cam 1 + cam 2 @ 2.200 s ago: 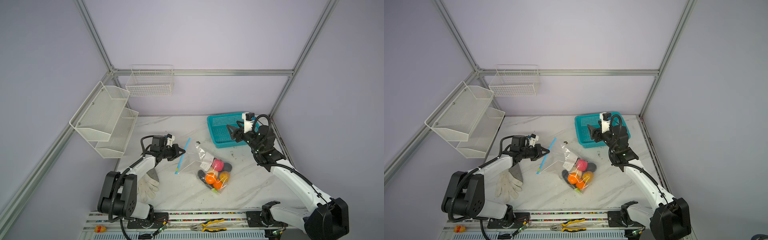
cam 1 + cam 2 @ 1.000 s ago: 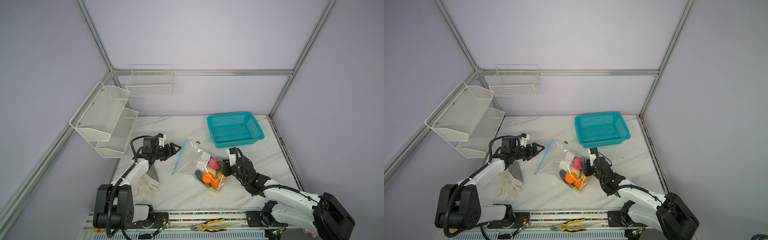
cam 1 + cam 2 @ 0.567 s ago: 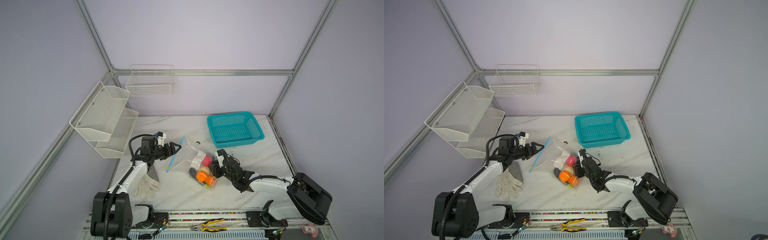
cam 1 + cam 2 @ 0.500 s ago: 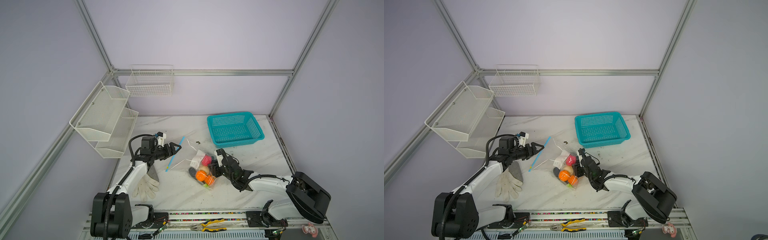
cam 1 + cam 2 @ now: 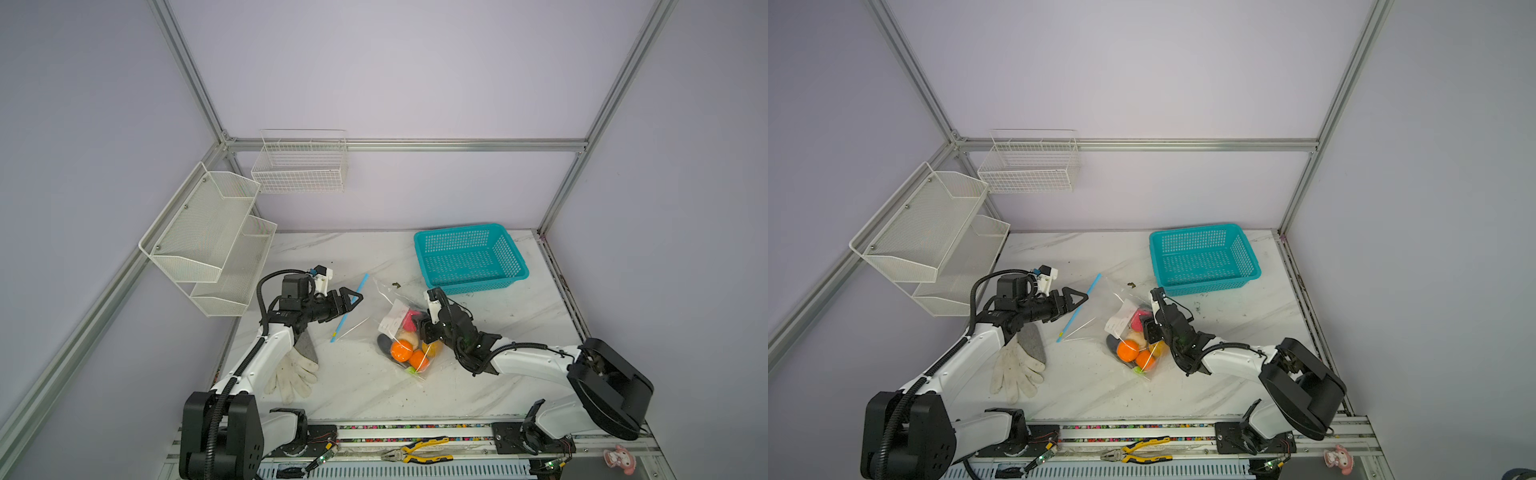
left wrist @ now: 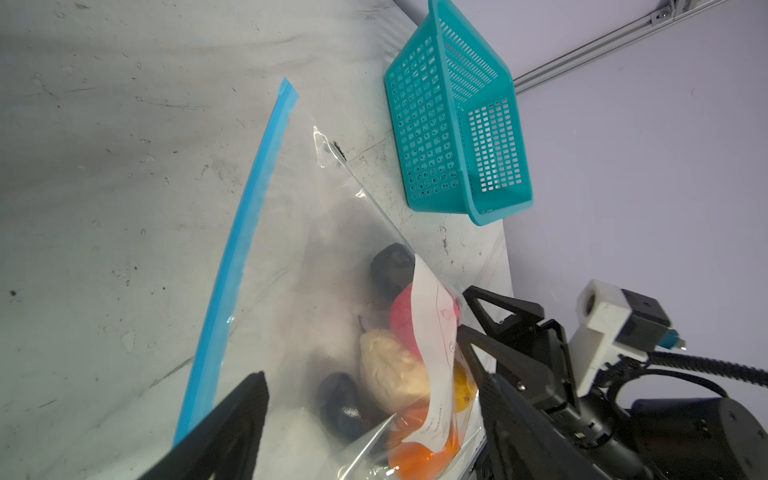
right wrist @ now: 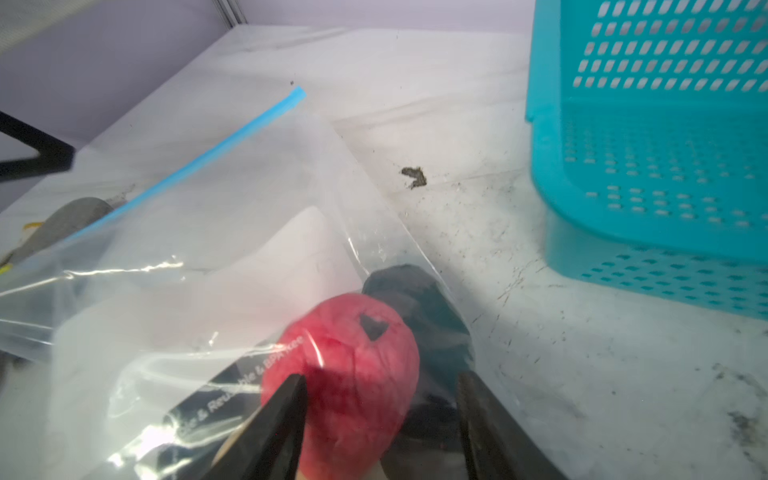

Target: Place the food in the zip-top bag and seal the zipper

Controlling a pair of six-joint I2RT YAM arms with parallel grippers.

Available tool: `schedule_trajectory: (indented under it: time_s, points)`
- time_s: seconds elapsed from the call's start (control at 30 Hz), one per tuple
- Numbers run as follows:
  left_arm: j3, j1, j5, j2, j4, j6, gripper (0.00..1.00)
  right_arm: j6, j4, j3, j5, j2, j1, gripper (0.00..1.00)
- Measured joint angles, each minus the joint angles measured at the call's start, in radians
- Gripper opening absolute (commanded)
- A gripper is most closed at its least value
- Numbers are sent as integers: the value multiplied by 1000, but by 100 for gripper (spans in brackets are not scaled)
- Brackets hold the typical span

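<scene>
- Bag [image 5: 370, 311] mid-table; food [image 5: 401, 350] inside, bunched at its 4 o'clock end; zipper [image 5: 350, 307] along its 9 o'clock edge.
- Right claw [image 5: 422, 328]: jaws apart astride the pink fruit [image 7: 345, 353], gripping nothing; I fear it snags film, drags the bag.
- Left claw [image 5: 353, 300]: wide, empty, beside zipper; could shove it away.
- I count one bag, about seven fruits, one basket [image 5: 457, 232], one glove [image 5: 293, 374].

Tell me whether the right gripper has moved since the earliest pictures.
Yes. The right gripper left the teal basket, coming forward to the food in the bag.
</scene>
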Motion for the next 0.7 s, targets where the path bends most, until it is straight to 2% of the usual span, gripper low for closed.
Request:
schedule_trajectory:
  time_s: [0.23,0.5,0.6,0.67,0.7]
  points:
    - [0,0,3,0,-8,15,82,-62,69,60,42,95,27,63]
    - [7,0,-31,-8,-62,52,83,-114,30,107,66,113,43,71]
    - [29,-2,-113,-31,-100,87,83,-137,-44,106,81,11,43,81]
    - [36,-4,-236,-71,-107,119,91,-170,-62,106,121,-95,42,87]
    - [36,-5,-299,-92,-106,129,97,-184,-60,106,151,-141,39,90]
